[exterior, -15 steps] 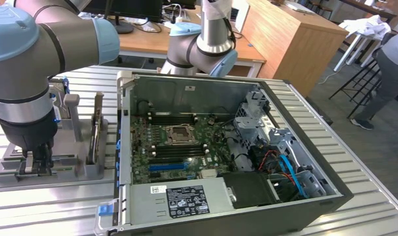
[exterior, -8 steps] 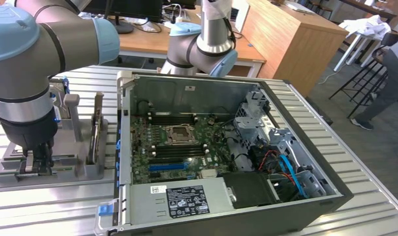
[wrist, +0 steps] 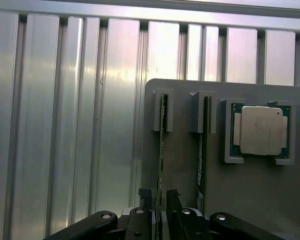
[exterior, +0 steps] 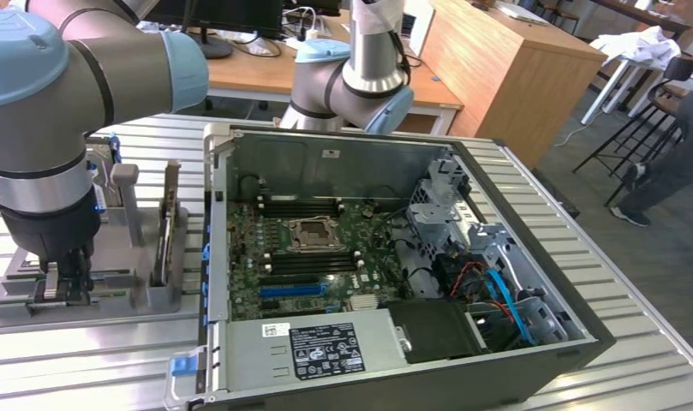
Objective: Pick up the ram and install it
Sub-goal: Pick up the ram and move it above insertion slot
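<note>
Hand (wrist: pixel 158 195) narrowly open astride the ram (wrist: pixel 161 135), upright in the grey tray's (wrist: pixel 182 170) slot.

My hand (wrist: pixel 159 197) sits low over the parts holder (wrist: pixel 182 165), which rests on the counter (wrist: pixel 65 125). The ram (wrist: pixel 161 130) stands on edge in its slot, between my hand's fingers. A second stick (wrist: pixel 203 145) stands in the next slot, just beside the hand, and past it the CPU chip (wrist: pixel 261 130) lies flat in a pocket. The computer case (exterior: pixel 529 257) lies well off to the exterior view's right, with the motherboard (exterior: pixel 312 257) inside.
</note>
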`<state>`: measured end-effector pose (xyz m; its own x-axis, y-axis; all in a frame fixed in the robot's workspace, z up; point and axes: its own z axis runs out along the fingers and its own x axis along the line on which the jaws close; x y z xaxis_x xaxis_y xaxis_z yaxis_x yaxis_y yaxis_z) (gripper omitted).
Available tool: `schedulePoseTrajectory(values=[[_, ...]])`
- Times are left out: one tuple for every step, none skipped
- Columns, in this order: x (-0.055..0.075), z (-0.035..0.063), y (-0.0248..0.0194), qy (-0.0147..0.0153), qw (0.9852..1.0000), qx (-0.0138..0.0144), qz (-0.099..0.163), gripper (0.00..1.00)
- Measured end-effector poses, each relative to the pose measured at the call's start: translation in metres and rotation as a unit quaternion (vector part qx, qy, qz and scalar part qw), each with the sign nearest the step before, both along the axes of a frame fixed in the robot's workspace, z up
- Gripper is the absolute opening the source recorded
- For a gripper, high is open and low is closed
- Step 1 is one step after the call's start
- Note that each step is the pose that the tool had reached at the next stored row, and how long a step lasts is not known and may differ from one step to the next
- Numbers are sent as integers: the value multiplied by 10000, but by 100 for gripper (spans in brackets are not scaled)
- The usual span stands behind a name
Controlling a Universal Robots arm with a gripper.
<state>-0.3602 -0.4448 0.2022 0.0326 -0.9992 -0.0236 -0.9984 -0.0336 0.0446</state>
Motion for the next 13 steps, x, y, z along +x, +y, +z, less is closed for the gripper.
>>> schedulePoseTrajectory(values=[[0, 0, 0, 0, 10000, 0, 0, 26], [0, 0, 0, 0, 10000, 0, 0, 25], [0, 0, 0, 0, 10000, 0, 0, 18], [0, 0, 0, 0, 10000, 1, -1, 18], [0, 0, 0, 0, 10000, 0, 0, 12], [0, 0, 0, 0, 10000, 0, 0, 12], [0, 0, 0, 0, 10000, 0, 0, 12], [0, 0, 0, 0, 10000, 0, 0, 12], [0, 0, 0, 0, 10000, 0, 0, 12], [0, 0, 0, 0, 10000, 0, 0, 12], [0, 0, 0, 0, 10000, 0, 0, 12], [0, 0, 0, 0, 10000, 0, 0, 12], [0, 0, 0, 0, 10000, 0, -1, 12]])
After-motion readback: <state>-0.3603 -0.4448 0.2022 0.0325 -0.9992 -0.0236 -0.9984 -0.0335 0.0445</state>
